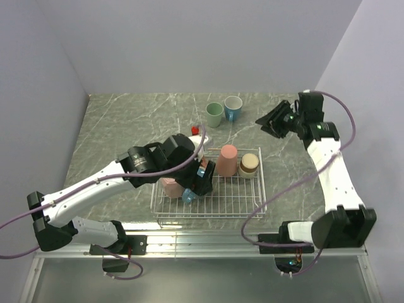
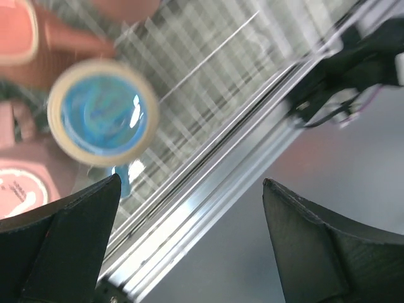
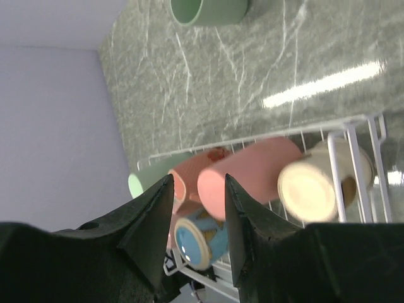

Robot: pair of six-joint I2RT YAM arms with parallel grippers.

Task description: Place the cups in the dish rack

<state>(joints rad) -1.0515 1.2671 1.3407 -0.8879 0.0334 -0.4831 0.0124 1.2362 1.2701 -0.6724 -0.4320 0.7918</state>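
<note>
Left arm [image 1: 151,165] lies across the rack's [image 1: 243,205] left half, with cups packed under it, so I see no way in there. Pink cup [image 1: 228,158] and tan cup [image 1: 249,164] block the far right corner. The near-right grid is bare. The table is open between the rack and the green cup [image 1: 214,114] and blue cup [image 1: 233,108].

Several cups [image 1: 228,159] sit inside the dish rack [image 1: 240,205], while two mugs [image 1: 214,114] stand on the table [image 1: 126,126] behind it.

white rack [image 1: 228,197]; blue cup [image 2: 103,113]; green veined marble table [image 1: 126,120]
</note>
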